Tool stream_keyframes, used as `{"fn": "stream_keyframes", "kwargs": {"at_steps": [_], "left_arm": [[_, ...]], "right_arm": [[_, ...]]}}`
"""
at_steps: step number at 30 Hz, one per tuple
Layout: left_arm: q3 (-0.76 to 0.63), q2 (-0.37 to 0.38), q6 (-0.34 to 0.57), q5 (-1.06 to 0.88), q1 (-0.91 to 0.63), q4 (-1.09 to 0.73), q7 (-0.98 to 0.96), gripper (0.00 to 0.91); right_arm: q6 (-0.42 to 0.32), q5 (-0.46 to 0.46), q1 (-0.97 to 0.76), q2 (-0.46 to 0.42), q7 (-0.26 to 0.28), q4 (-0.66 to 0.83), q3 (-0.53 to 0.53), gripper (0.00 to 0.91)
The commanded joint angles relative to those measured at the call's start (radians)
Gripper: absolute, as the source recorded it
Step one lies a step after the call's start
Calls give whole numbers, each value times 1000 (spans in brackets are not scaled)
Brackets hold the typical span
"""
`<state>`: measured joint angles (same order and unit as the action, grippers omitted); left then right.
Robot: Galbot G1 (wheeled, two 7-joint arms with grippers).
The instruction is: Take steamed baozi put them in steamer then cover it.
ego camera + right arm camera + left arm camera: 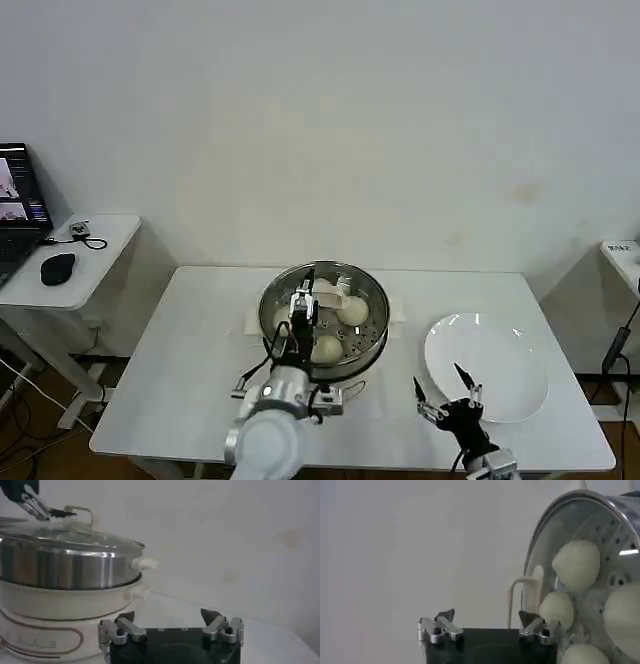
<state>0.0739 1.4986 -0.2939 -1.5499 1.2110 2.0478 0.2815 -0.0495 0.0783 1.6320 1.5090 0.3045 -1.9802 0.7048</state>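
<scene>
Stainless steel steamer [324, 322] stands on its white base at the middle of the white table [190, 380]. A glass lid [70, 535] sits on it, seated level on the rim in the right wrist view. Through the glass the baozi [351, 312] lie on the perforated tray inside; the left wrist view shows four of them [576, 564] close together, some touching.

Left gripper [302, 305] is above the lid, at the near-left part of the steamer. In the left wrist view its fingers [440, 627] stand wide apart, one beside the pale lid handle [520, 592], neither closed on it. Nothing is held. The right wrist view shows the same gripper [30, 502] just over the lid, by the handle [80, 512].

Right gripper [447, 400] is low over the table, at the near-left edge of the white plate [495, 365], well apart from the steamer. Its fingers [117, 630] are spread wide and hold nothing. The plate is bare.

A side table [80, 265] at far left carries a laptop [18, 215] and a mouse [57, 267].
</scene>
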Motion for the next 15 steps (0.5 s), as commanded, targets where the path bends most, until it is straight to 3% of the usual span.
{"fn": "stream_keyframes", "kwargs": {"at_steps": [1,5,8,11,15], "left_arm": [[84,-148,55,445,157,207,-75,907],[187,-197,80,990,207,212,-312,907],[285,-228,219,1426,228,164,-469,907],[353,-226,276,1607,255,147,-555,907],[411,-225,247,1664,313,153,-570,907]], "right_arm": [[1,2,7,-3,-1,-5,2,907],[4,-14,22,-16,-6,-24,6,907],[8,-38,53,-51,-23,-48,-5,907],[13,-63,91,-91,-39,-80,-11,907],[20,-109,120,-117,-66,-110,-3,907]]}}
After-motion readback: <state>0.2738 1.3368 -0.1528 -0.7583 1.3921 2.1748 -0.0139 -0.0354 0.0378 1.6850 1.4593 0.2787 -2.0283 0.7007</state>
